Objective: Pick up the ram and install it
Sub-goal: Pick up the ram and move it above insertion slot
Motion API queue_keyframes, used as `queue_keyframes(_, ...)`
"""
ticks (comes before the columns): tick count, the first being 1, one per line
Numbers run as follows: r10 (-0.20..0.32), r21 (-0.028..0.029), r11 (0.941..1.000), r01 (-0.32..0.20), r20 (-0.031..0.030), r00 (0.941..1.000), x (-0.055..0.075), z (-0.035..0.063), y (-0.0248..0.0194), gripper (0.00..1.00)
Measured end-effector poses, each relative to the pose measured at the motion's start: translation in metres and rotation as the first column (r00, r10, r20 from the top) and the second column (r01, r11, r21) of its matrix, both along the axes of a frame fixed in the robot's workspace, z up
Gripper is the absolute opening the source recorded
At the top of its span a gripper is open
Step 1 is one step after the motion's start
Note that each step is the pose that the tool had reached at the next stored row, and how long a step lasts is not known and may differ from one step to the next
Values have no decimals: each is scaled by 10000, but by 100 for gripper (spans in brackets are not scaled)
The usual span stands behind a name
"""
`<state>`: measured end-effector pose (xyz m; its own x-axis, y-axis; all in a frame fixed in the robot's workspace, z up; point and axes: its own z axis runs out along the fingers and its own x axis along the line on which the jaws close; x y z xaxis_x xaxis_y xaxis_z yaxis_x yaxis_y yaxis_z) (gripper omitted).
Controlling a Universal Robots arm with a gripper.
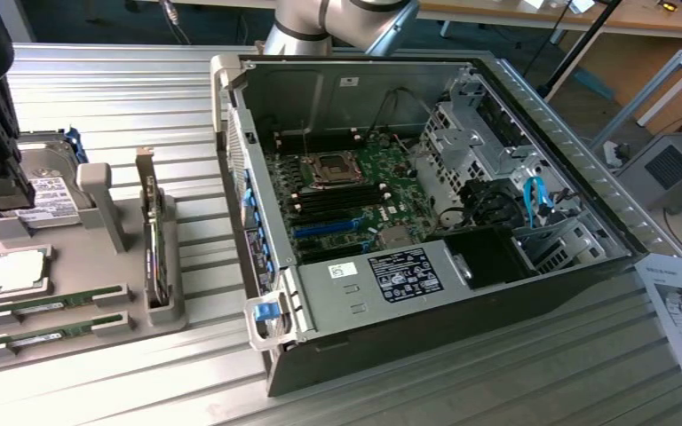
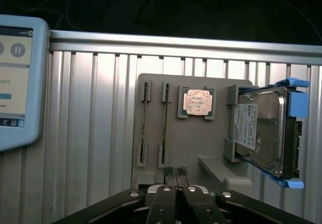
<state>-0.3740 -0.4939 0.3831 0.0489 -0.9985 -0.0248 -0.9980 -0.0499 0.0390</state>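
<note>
Two ram sticks, thin green boards, lie side by side in slots of a grey holder tray (image 1: 81, 342): one ram stick (image 1: 47, 303) and a second ram stick (image 1: 43, 333). In the wrist view the two ram sticks (image 2: 146, 124) (image 2: 165, 123) appear edge-on. My gripper (image 2: 174, 172) hangs above the tray with its fingers shut together and nothing between them. In the exterior view the gripper (image 1: 3, 191) is at the far left, over the hard drive end of the tray, apart from the ram.
The tray also holds a square silver processor (image 1: 19, 269), a hard drive (image 2: 261, 128) in a blue carrier and an upright expansion card (image 1: 152, 240). An open computer case (image 1: 531, 106) with its motherboard (image 1: 347, 191) stands to the exterior view's right. A tablet screen (image 2: 15, 78) sits beside the tray.
</note>
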Motion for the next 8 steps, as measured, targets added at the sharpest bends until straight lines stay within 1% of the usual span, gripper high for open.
queue_keyframes(1,0,0,10000,0,-1,10000,0,0,-11,11)
queue_keyframes(4,1,1,10000,-1,0,10000,0,-1,-20,11)
queue_keyframes(8,0,0,10000,0,0,10000,0,-16,-48,11)
